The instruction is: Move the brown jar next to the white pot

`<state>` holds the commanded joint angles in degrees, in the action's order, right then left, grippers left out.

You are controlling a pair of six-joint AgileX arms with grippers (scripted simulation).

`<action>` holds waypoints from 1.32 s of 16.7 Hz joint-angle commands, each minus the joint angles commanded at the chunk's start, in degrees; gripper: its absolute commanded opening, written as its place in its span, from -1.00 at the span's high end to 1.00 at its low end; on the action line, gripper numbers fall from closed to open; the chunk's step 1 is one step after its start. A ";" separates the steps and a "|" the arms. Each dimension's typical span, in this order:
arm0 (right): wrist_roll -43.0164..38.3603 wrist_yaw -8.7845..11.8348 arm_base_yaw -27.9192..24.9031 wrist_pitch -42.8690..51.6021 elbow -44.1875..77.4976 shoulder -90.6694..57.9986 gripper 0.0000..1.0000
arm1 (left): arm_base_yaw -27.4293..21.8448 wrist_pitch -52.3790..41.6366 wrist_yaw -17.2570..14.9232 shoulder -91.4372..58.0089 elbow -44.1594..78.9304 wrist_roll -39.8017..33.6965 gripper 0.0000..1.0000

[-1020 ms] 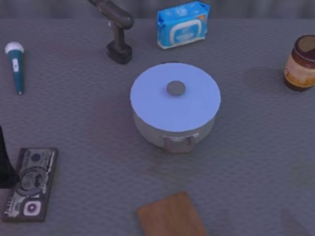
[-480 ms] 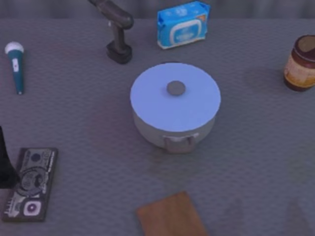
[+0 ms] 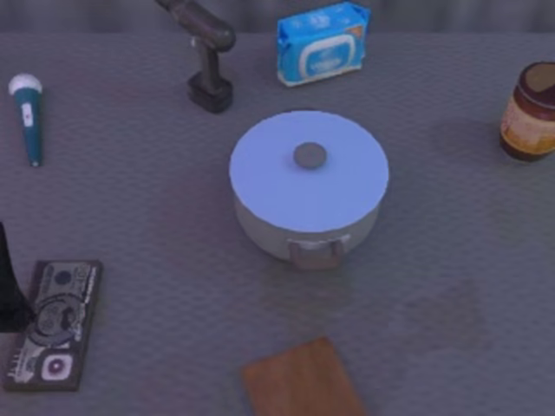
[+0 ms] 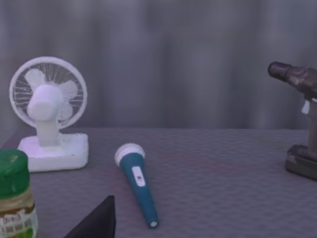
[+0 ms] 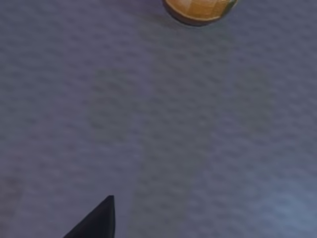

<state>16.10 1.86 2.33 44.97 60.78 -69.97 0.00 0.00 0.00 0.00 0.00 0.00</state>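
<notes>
So the small dark brown glass jar (image 3: 530,113) is sitting at the table's right edge, well apart from the large white lidded pot (image 3: 309,186), awaiting the approach; either arm's jaw state I cannot tell.

Glossy glass brown jar (image 3: 528,111); matt textured table (image 3: 139,191).

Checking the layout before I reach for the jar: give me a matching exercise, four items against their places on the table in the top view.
Things:
1. brown jar
2. white pot
3. microphone
4. wooden board

Places:
A. near edge, in front of the pot
B. far left
C. far right edge
D. middle of the table

Pairs: 1-C, 2-D, 3-B, 4-A
</notes>
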 joint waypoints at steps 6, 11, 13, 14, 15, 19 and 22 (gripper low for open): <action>8.89 1.71 0.35 16.38 35.94 -32.04 -1.00 | 0.00 0.00 0.00 0.00 0.00 0.00 -1.00; 15.62 3.29 0.20 26.87 62.13 -55.33 -1.00 | 0.00 0.00 0.00 0.00 0.00 0.00 -1.00; 17.75 3.83 0.08 30.03 70.25 -62.69 -1.00 | 0.00 0.00 0.00 0.00 0.00 0.00 -1.00; 18.66 4.08 0.02 31.40 73.72 -65.86 -1.00 | 0.00 0.00 0.00 0.00 0.00 0.00 -1.00; 19.42 4.29 -0.04 32.57 76.64 -68.56 -1.00 | 0.00 0.00 0.00 0.00 0.00 0.00 -1.00; 21.07 4.75 -0.16 35.15 82.94 -74.48 -1.00 | 0.00 0.00 0.00 0.00 0.00 0.00 -1.00; 21.10 4.76 -0.16 35.18 83.01 -74.56 -1.00 | 0.00 0.00 0.00 0.00 0.00 0.00 -1.00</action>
<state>37.20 6.62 2.16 80.16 143.79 -144.52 0.00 0.00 0.00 0.00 0.00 0.00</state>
